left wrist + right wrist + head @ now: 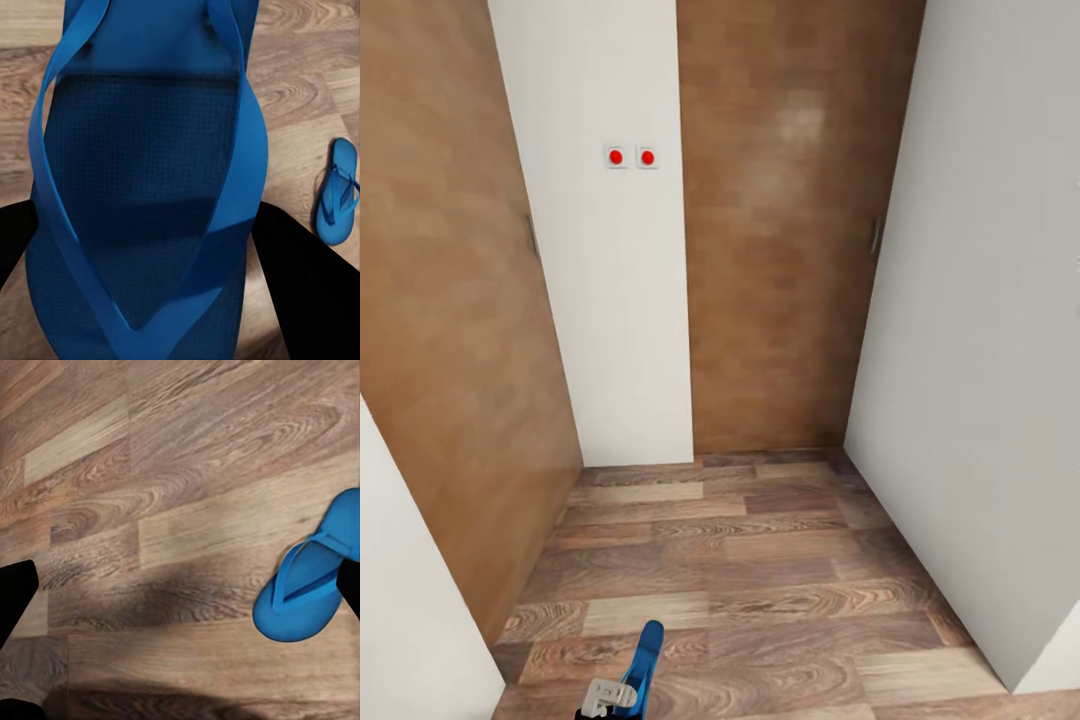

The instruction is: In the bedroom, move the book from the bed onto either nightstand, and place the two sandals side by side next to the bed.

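A: Left pincer (622, 692), head view: low at the frame's bottom edge, holding a sandal (643, 655) that sticks up and forward. Ahead, a narrow alcove: white wall (622, 330) with two red buttons (631, 157), brown doors (785, 230) on either side of it, plank floor (760, 560).

B: Room to move?

A: Tight. Walls close in left and right, doors block the front. Open floor lies only in the middle strip. No bed, book or nightstand here, so my guess is the base must turn before anything gets placed.

B: Left wrist view?

A: Held sandal (146, 187) very close to the lens, straps toward the camera, dark fingers (304, 292) at both sides of it, closed on its edges. Second sandal (337, 191) lies flat on the floor, well off to one side.

B: Right wrist view?

A: Floor (150, 510), and the loose sandal (315, 585) near one black finger (15, 592). Right pincer looks spread wide, nothing between its fingers.

B: Risks?

A: Sandal is thin and floppy, gripped by its edges; a sharp swing could let it slip out. Turning in this alcove could knock an arm on a wall or door. Base could also roll over the loose sandal.
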